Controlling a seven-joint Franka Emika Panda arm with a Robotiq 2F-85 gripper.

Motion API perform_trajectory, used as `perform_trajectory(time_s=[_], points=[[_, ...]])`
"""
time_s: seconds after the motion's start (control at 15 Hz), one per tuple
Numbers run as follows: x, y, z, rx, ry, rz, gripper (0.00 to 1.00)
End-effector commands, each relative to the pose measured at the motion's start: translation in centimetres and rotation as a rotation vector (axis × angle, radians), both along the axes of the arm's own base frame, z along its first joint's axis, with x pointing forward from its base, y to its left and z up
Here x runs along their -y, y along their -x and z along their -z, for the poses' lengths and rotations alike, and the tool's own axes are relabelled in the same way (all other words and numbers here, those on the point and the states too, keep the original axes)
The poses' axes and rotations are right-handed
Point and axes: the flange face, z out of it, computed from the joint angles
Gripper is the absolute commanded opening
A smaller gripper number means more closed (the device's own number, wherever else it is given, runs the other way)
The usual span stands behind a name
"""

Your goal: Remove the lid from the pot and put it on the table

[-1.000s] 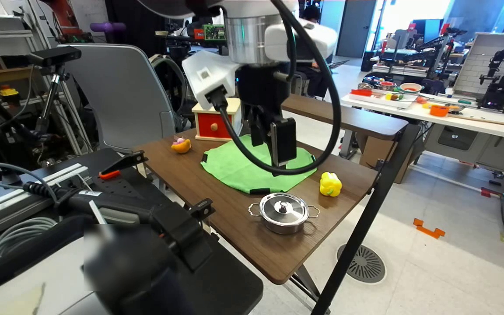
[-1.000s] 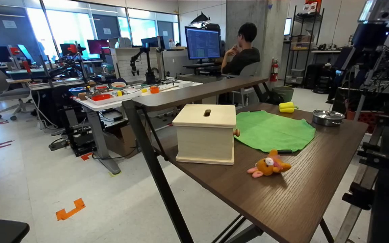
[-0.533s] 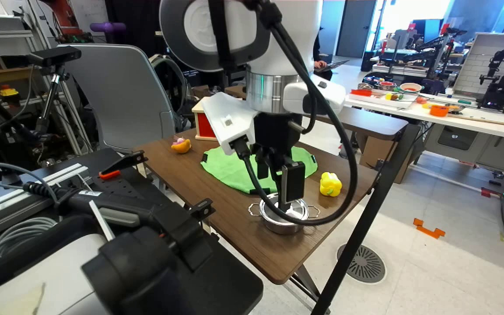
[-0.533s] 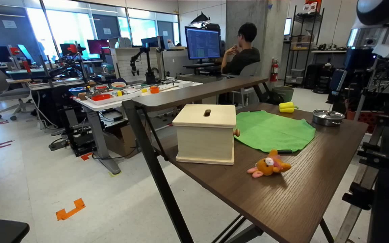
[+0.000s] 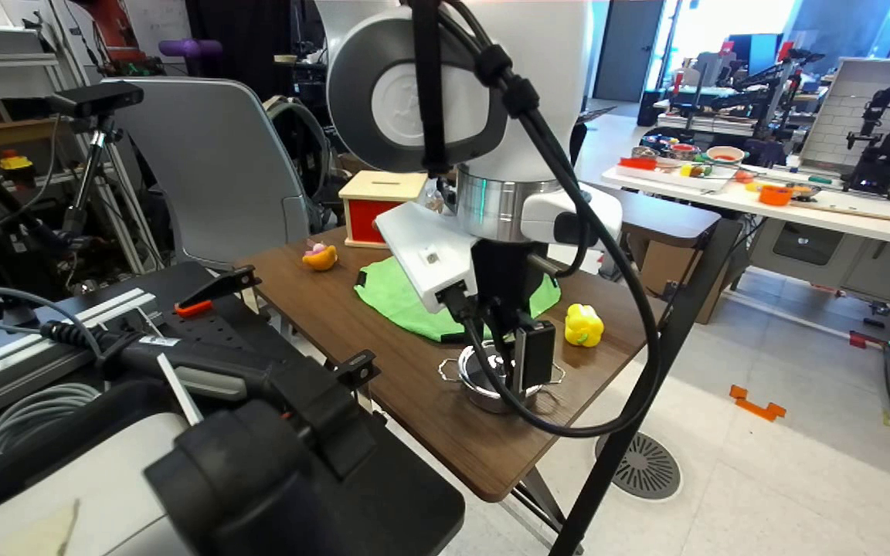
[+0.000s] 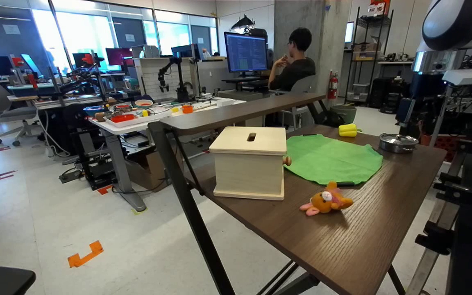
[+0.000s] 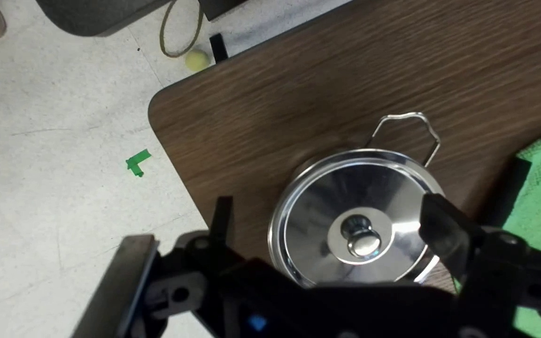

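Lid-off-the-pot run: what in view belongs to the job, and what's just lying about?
Part of the job:
- lid, sitting on the pot
- pot
- table, where the lid should go
- gripper, open above the lid

Just lying about:
- green cloth
- yellow pepper
- plush toy
- wooden box

Light comes through the windows (image 6: 78, 37), burnt nearly white in an exterior view, and a cool glare lies on the floor (image 6: 35, 221) at the left, while the plush toy (image 6: 327, 200) drops only a soft shadow on my counter (image 6: 367, 241). In an exterior view the space behind the grey chair (image 5: 209, 162) sinks into dimness, against washed-out glass (image 5: 735, 17) at the upper right. In the wrist view my tool (image 7: 328, 209) looms mostly black and blurred close up, and the lid (image 7: 359, 197) below shows crisper, mirroring a hard white streak right of its centre.
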Motion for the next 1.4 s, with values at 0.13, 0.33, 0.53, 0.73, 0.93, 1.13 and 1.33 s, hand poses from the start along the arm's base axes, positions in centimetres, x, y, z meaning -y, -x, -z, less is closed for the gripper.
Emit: perform_trajectory(time_s=[0.13, 0.33, 0.53, 0.73, 0.93, 1.13, 1.33], points=[[0.5, -2.2, 0.9, -0.009, 0.007, 0.002, 0.9], [0.3, -2.8, 1.5, -0.018, 0.008, -0.011, 0.58], [0.4, -3.3, 1.5, -0.017, 0.009, -0.016, 0.35], [0.6, -3.5, 1.4, -0.019, 0.008, -0.019, 0.12], [0.8, -3.5, 1.3, -0.025, 0.003, -0.016, 0.03], [0.7, -3.2, 0.3, -0.02, 0.0, -0.023, 0.05], [0.0, -2.6, -1.7, -0.001, 0.014, -0.047, 0.05]])
